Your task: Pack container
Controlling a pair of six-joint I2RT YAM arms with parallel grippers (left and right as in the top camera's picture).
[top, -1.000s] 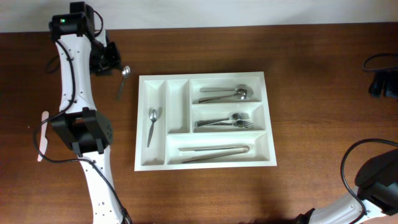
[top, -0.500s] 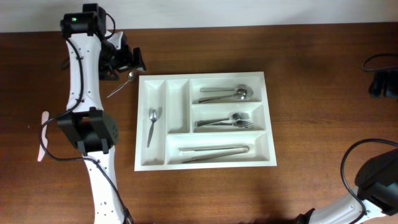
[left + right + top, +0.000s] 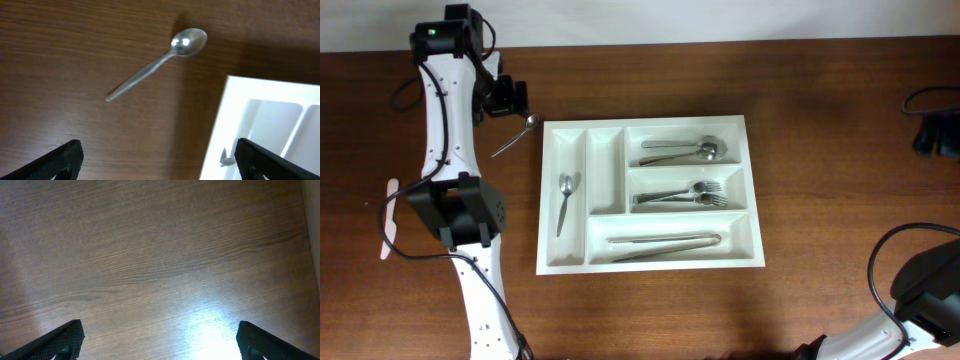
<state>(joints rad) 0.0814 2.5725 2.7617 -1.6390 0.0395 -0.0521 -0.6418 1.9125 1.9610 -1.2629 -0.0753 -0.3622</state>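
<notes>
The container is a large white cutlery tray in the middle of the table. Its corner also shows in the left wrist view. It holds a small spoon in a narrow compartment. The wide compartments hold spoons, forks and long utensils. A loose metal spoon lies diagonally on the wood just off the tray's far left corner, and in the left wrist view. My left gripper is open and empty, hovering beside it. My right gripper is open over bare wood at the far right.
A white flat utensil lies on the table at the left edge, beside the left arm. A dark cable runs near the right gripper. The table is dark wood.
The loose spoon turned from nearly upright to diagonal, with its bowl closer to the tray corner. My left gripper swung right towards the tray, then back left a little.
</notes>
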